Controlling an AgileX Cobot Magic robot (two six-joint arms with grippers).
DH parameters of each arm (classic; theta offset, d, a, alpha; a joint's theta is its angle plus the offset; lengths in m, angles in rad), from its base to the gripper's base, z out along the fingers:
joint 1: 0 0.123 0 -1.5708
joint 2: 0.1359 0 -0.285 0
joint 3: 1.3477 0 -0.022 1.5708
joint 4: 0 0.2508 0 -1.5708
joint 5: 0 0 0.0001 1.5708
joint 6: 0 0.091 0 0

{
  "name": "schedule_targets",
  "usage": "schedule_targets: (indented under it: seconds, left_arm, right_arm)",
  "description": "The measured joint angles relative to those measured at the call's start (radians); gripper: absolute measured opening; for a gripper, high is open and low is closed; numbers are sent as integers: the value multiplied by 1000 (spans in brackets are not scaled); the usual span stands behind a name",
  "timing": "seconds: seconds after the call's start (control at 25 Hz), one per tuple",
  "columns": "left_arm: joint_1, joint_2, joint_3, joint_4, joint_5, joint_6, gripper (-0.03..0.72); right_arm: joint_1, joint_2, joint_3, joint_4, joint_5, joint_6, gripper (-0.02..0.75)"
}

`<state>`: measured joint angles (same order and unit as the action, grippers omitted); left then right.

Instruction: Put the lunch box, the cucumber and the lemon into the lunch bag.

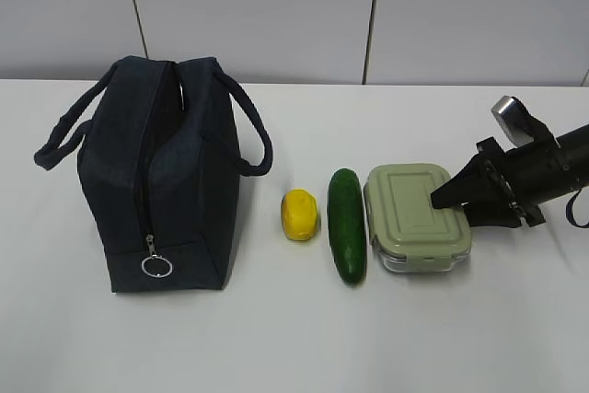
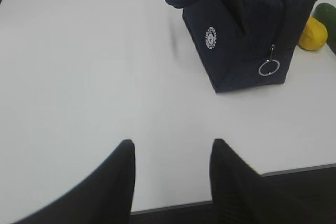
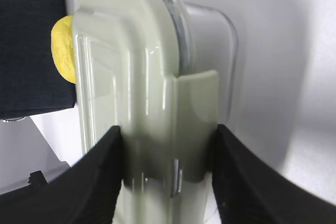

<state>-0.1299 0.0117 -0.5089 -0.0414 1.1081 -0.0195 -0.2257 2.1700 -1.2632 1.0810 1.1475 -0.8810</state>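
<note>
Sage-lidded lunch box (image 1: 416, 216) on the table, my right gripper (image 3: 168, 153) part open around its 3 o'clock end. Cucumber (image 1: 347, 225) and lemon (image 1: 300, 214) at its 9 o'clock, then lunch bag (image 1: 166, 177). Left gripper (image 2: 172, 169) spread, holding nothing.

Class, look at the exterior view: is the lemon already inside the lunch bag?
No, the lemon lies on the table between the lunch bag and the cucumber.

A white table (image 1: 276, 338) fills the lower part of the exterior view, its surface plain and matte. Behind it stands a pale grey wall (image 1: 258, 6) of flat panels, split by thin dark vertical seams (image 1: 372, 16). In the left wrist view the table's near edge (image 2: 294, 170) shows as a thin line, with dark floor (image 2: 310, 192) below it.
</note>
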Motion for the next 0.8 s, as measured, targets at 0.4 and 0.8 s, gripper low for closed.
schedule_targets:
  seconds: [0.4, 0.8]
  left_arm:
    - [0, 0, 0, 0, 0, 0, 321]
    - [0, 0, 0, 0, 0, 0, 321]
  right_arm:
    - [0, 0, 0, 0, 0, 0, 382]
    - [0, 0, 0, 0, 0, 2, 359]
